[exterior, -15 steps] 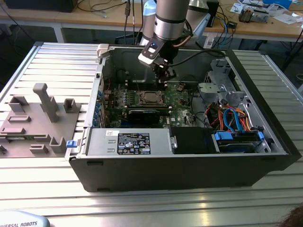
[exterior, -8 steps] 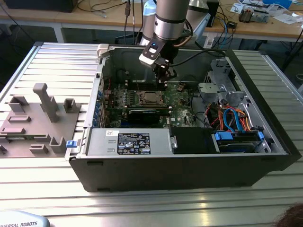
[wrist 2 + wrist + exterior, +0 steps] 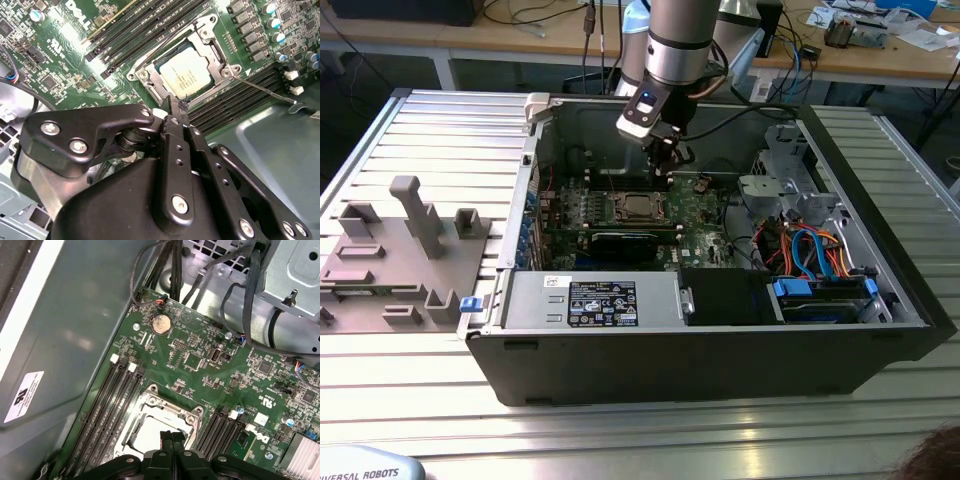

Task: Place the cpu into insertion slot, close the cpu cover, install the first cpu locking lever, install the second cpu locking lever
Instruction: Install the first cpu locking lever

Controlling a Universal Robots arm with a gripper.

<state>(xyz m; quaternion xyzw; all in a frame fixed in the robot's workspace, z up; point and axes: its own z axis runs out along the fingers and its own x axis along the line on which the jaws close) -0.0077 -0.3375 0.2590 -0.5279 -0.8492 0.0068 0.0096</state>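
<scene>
Here, your gripper point(image 3: 175, 107) hung low inside the open computer case point(image 3: 720, 370), its tips just above the far side of the insertion slot point(image 3: 145, 75) on the green circuit board point(image 3: 200, 370). The jaws were pressed together, and you could see nothing gripped between them. The cpu point(image 3: 186, 70) lay flat in the slot. Its silvery top showed through the window of the cpu cover point(image 3: 210, 47), which lay down over it. One thin locking lever point(image 3: 265, 89) stood out from the slot's corner, slanting up over the memory slots point(image 3: 235, 100) toward the case's far wall.

As for handling, the chip looked light, stiff and fragile, and its underside would likely not forgive sideways scraping, so you had reason to leave it where it sat. The cover was thin sheet metal, probably springy and slick. Pressing on its frame, never through the window, looked safest. The lever was a slim wire, likely to slip from smooth fingertips, and its bent free end seemed to offer the best hold.
</scene>
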